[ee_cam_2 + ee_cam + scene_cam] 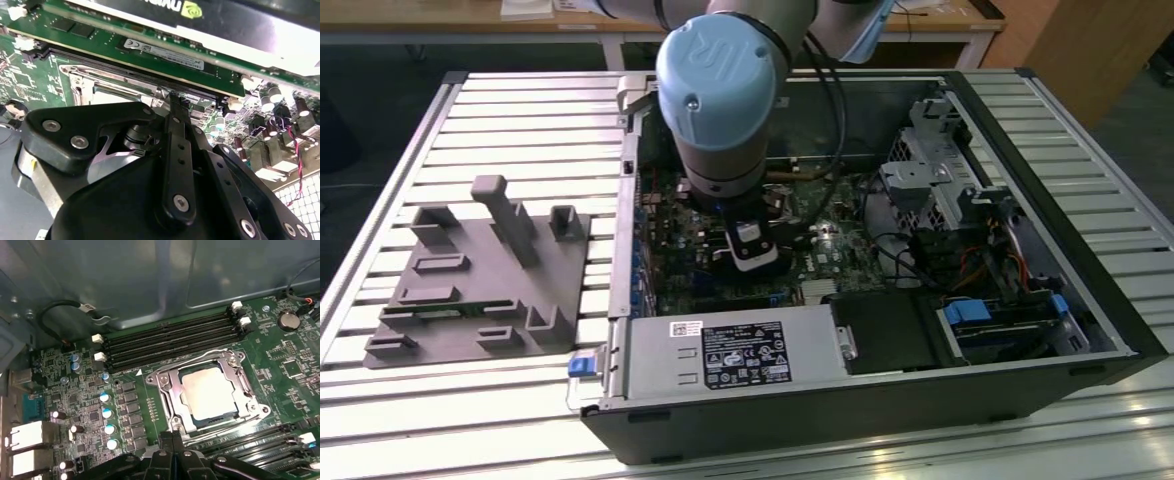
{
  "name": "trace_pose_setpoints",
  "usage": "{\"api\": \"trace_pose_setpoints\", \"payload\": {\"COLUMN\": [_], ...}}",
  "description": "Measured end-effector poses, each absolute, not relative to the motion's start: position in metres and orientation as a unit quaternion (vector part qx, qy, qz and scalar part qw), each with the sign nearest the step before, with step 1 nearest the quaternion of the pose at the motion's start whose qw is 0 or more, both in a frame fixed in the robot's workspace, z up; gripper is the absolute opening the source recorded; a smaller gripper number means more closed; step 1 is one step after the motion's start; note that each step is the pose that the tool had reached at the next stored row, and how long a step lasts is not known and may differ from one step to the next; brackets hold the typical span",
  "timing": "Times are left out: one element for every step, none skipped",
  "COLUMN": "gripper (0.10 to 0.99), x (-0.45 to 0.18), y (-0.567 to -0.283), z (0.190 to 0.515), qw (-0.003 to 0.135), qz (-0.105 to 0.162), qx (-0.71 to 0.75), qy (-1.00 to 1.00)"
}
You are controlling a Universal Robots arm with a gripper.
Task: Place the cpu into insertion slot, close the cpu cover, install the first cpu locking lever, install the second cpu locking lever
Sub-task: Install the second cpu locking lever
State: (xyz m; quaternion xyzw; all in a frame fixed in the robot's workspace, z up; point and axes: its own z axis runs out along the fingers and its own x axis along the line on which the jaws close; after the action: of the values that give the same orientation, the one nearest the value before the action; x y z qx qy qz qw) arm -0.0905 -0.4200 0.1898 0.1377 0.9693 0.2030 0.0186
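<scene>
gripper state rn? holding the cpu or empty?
Gripper: jaws closed together, nothing visibly held. The cpu sits in the socket under the cpu cover.

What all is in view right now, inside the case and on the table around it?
computer case: one, black, open-sided, lying on the slatted table.
slatted table: one, pale metal, under everything.
fixture tray: one, grey, on the table at the exterior view's left of the case.
motherboard: one, green, inside the case.
cpu: one, silvery-tan, seated in the socket.
cpu cover: one, silvery frame, closed around the cpu.
memory slots: several, black, beside the socket.
power supply: one, grey with a black label, along the case's near edge.
arm: one, blue-grey, reaching down into the case.
gripper: one, black, at the socket's edge.
</scene>
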Motion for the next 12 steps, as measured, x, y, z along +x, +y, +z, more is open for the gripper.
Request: {"api": "trace_pose_setpoints", "payload": {"gripper": [0.106, 0.106, 0.106, 0.106, 0.106, 0.106, 0.106, 0.106, 0.106, 0.106, 0.106, 0.106], "x": [-0.0909, -0.0913, -0.0918, -0.0922, -0.0926, -0.0929, -0.0932, -0.0934, -0.0936, -0.0938, -0.0940, -0.0942], "y": [-0.4194, -0.4186, -0.4178, -0.4170, -0.4163, -0.4156, -0.4151, -0.4148, -0.4146, -0.4144, -0.4143, -0.4142], "z": [0.1895, 0.1891, 0.1887, 0.1884, 0.1880, 0.1877, 0.1873, 0.1870, 0.1867, 0.1862, 0.1858, 0.1854], "qw": [0.019, 0.019, 0.019, 0.019, 0.019, 0.019, 0.019, 0.019, 0.019, 0.019, 0.019, 0.019], "qz": [0.203, 0.203, 0.203, 0.203, 0.203, 0.203, 0.203, 0.203, 0.203, 0.203, 0.203, 0.203], "qx": [0.138, 0.138, 0.138, 0.138, 0.138, 0.138, 0.138, 0.138, 0.138, 0.138, 0.138, 0.138], "qy": [0.969, 0.969, 0.969, 0.969, 0.969, 0.969, 0.969, 0.969, 0.969, 0.969, 0.969, 0.969]}}
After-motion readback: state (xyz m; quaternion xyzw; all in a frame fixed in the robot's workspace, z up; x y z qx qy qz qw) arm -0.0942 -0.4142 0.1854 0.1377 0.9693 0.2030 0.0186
